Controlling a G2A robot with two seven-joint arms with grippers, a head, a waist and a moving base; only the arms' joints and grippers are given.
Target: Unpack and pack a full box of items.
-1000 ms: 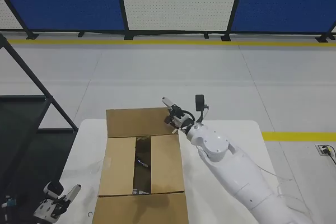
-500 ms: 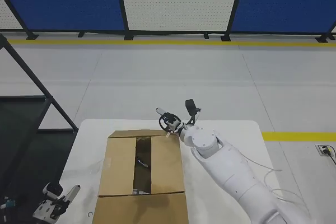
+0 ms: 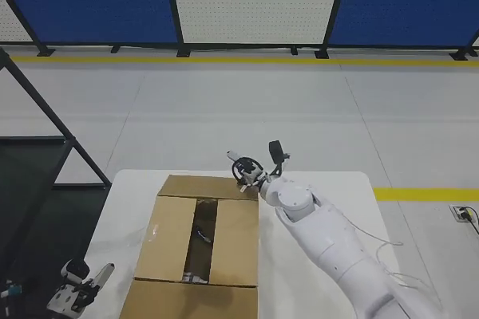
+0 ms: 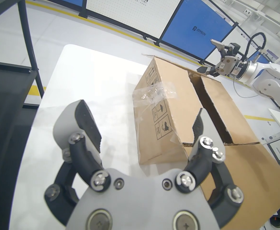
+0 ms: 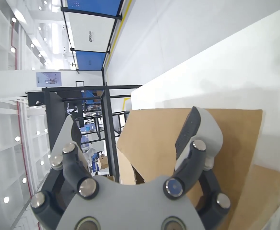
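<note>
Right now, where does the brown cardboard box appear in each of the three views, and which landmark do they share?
Top view: the brown cardboard box stands on the white table, in the lower middle of the picture.
Left wrist view: the box lies beyond the open left gripper.
Right wrist view: its far flap lies just behind the open right gripper.
Shared landmark: the right gripper at the far flap.

On a white table (image 3: 327, 195): a cardboard box (image 3: 235, 235), long top flaps folded nearly shut, a dark slot (image 3: 201, 239) left between them (something small and dark inside, too dim to name). Right gripper (image 3: 243, 167) at the box's far edge. Left gripper (image 3: 92, 277) beside the table's near-left corner, well apart from the box.
</note>
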